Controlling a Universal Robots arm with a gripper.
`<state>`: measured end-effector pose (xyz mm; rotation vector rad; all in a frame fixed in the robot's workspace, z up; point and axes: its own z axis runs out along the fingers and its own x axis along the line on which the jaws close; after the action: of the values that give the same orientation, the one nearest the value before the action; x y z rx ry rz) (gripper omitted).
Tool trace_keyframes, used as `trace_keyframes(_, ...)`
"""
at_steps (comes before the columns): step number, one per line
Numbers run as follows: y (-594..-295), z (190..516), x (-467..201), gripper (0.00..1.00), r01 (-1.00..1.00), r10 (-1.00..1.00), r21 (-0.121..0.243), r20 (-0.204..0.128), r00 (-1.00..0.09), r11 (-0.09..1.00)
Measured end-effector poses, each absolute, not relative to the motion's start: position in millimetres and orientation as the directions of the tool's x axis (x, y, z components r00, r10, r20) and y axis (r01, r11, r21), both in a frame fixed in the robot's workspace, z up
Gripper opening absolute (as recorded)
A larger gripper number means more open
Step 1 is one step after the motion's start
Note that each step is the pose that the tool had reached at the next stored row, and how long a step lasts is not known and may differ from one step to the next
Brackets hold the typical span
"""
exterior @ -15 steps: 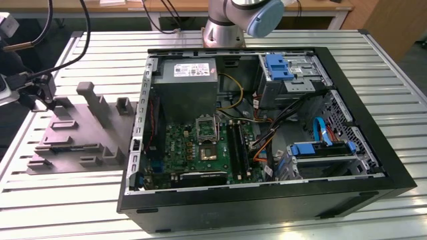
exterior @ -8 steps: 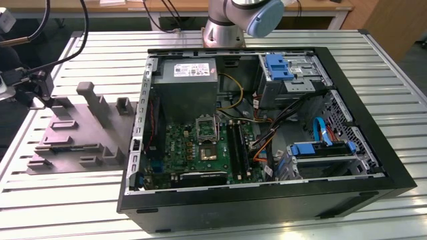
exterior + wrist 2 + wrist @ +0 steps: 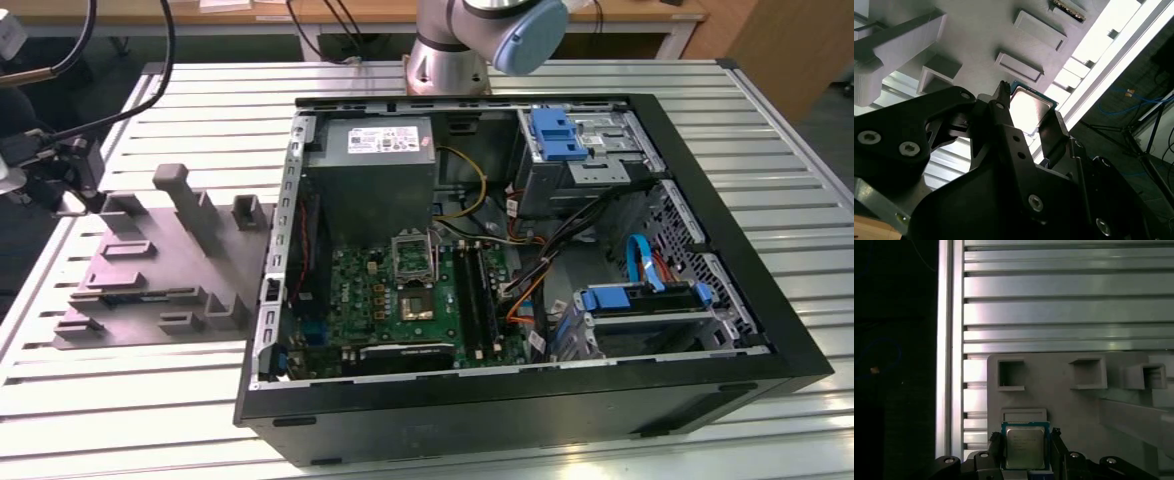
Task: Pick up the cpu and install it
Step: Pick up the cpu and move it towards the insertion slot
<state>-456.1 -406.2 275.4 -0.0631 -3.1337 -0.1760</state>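
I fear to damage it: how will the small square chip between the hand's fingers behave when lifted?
The chip looks thin, flat and metal-topped, so probably stiff and light. It may slip, since the hand pinches only two narrow edges. The thin green rim looks delicate, so likely fragile if dropped.

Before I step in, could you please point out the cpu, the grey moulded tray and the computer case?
cpu (image 3: pixel 1025 449): first wrist view, metal top.
grey moulded tray (image 3: pixel 1049 392): first wrist view, bare face.
computer case (image 3: pixel 534 405): exterior view, black outer wall.
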Motion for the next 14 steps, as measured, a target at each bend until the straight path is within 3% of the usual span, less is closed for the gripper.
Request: trace_keyframes(14,-406.0,287.7,-456.1,0.48,0.04,0.04,0.11,0.005,-0.999,0.993)
